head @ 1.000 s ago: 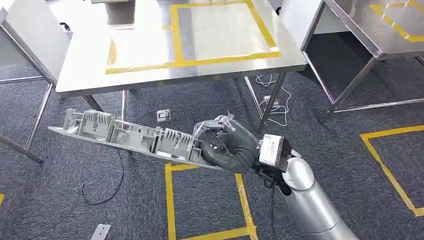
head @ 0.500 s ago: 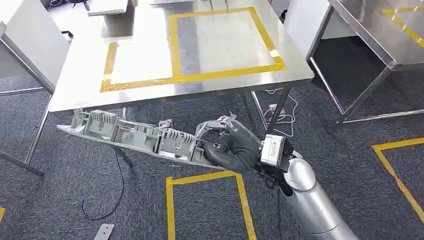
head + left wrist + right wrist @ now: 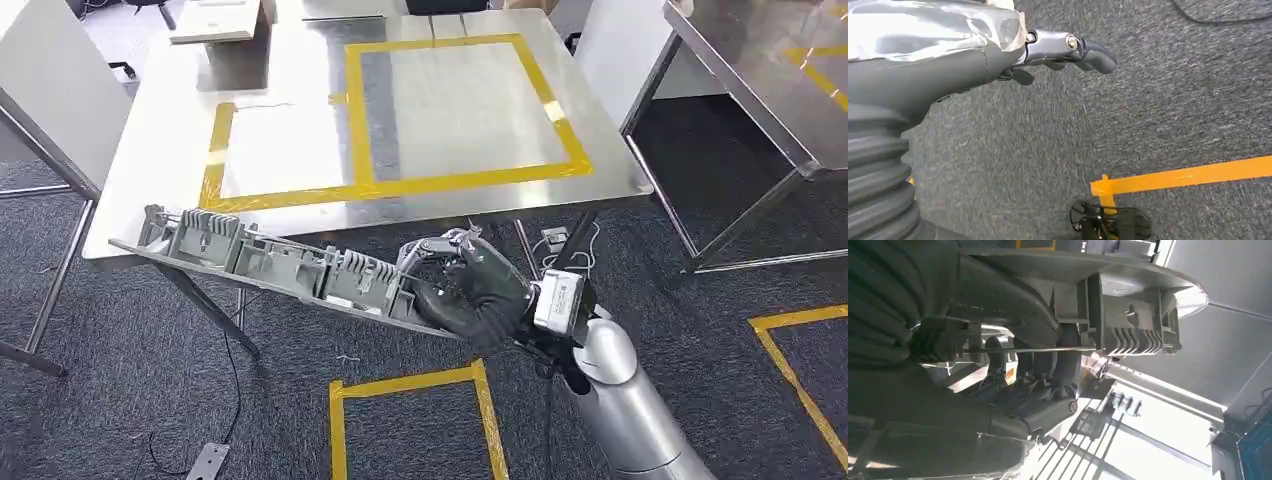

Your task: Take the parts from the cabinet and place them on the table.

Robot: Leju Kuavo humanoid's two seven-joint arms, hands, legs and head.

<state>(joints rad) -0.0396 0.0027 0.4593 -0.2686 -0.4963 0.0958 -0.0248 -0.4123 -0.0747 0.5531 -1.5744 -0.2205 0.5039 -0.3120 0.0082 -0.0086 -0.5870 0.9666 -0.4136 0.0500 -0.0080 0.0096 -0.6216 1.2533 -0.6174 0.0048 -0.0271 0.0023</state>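
Head view, right hand: the right hand [image 3: 470,292] comes up from the lower right on its silver arm [image 3: 625,400], fingers wrapped round one end of the part [image 3: 280,267].
Head view, part: long grey plastic moulding with ribs and box-shaped sections, held in the air and tilted, its free end higher and pointing left. That free end overlaps the near edge of the table [image 3: 150,150] by its near left corner; the held end hangs over the carpet [image 3: 120,400] in front of the table.
Head view, table: steel top marked with yellow tape [image 3: 375,188] in two joined rectangles. A flat pale box [image 3: 215,20] lies at the far left edge.
Head view, surroundings: a second steel table [image 3: 760,60] stands to the right, well apart. Yellow tape squares mark the carpet, and a black cable [image 3: 235,370] trails on it.
Left wrist view, left hand: the left hand [image 3: 998,55] hangs above the carpet with nothing in it, fingers [image 3: 1093,52] stretched out and slightly bent. A strip of yellow tape [image 3: 1188,175] runs across the carpet below.
Right wrist view, right hand: the right hand [image 3: 1013,370] has its dark fingers [image 3: 1048,365] closed across the part [image 3: 1128,325], the thumb pressed on the opposite face.
Right wrist view, part: the ribbed end stands out past the fingers, with a broad flat flange along one side.
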